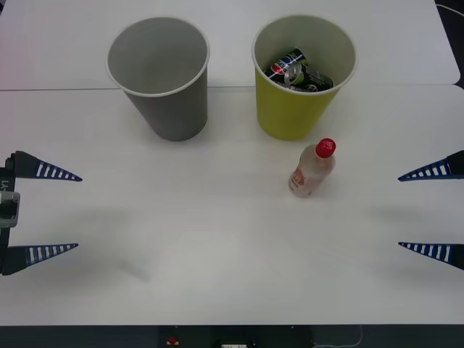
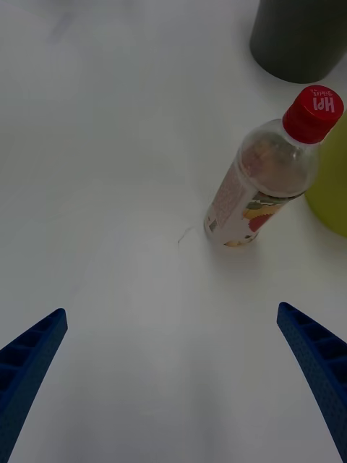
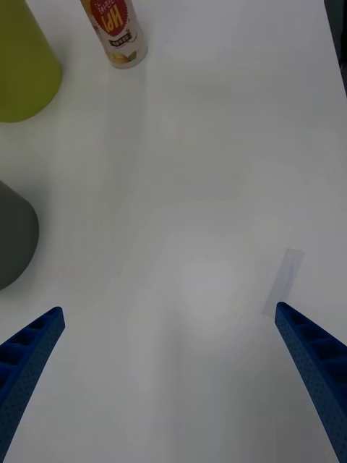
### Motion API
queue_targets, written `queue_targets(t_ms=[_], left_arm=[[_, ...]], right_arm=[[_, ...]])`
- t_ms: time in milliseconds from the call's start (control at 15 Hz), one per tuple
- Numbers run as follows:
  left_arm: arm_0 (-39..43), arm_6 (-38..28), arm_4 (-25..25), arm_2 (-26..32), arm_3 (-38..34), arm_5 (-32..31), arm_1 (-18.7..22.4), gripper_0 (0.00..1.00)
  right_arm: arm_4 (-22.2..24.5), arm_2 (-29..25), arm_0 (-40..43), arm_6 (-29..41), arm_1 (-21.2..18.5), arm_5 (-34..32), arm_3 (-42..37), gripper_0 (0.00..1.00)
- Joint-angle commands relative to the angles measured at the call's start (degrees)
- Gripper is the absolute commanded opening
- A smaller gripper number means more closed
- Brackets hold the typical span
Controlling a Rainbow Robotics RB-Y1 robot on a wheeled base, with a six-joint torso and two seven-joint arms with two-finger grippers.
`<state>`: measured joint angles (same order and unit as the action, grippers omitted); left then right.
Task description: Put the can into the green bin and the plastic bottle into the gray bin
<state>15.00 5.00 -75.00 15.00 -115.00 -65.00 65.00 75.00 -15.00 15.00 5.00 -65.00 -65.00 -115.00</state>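
Front view: can [image 1: 296,70] lying inside green bin [image 1: 290,116], upper right; plastic bottle [image 1: 312,169] standing on counter [image 1: 217,239] just below it. Both tools gaping wide, empty: right tool [image 1: 433,209] at right edge, left tool [image 1: 47,210] at left. Bottle step pending; next move probably needing a grasp, then carry to gray bin [image 1: 174,109], upper left.

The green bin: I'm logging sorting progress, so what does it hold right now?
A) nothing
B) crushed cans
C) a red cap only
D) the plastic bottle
B: crushed cans lie inside the green bin, while the plastic bottle stands on the table in front of it.
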Motion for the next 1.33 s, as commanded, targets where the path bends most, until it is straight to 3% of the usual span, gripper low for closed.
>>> queue_targets(t_ms=[67, 400, 733, 933, 1333], left_arm=[[0.0, 0.0, 0.0, 0.0, 0.0, 0.0, 0.0, 1.0], [0.0, 0.0, 0.0, 0.0, 0.0, 0.0, 0.0, 1.0], [0.0, 0.0, 0.0, 0.0, 0.0, 0.0, 0.0, 1.0], [0.0, 0.0, 0.0, 0.0, 0.0, 0.0, 0.0, 1.0], [0.0, 0.0, 0.0, 0.0, 0.0, 0.0, 0.0, 1.0]], right_arm=[[0.0, 0.0, 0.0, 0.0, 0.0, 0.0, 0.0, 1.0], [-2.58, 0.67, 3.37, -0.61, -1.09, 4.0, -0.4, 1.0], [-4.25, 2.96, 3.46, -1.92, 0.31, 6.99, 1.36, 1.0], [-9.08, 7.09, 3.63, -5.18, 0.4, 11.56, 3.55, 1.0], [-22.97, 16.67, 3.37, -20.12, 0.58, 21.67, 8.83, 1.0]])
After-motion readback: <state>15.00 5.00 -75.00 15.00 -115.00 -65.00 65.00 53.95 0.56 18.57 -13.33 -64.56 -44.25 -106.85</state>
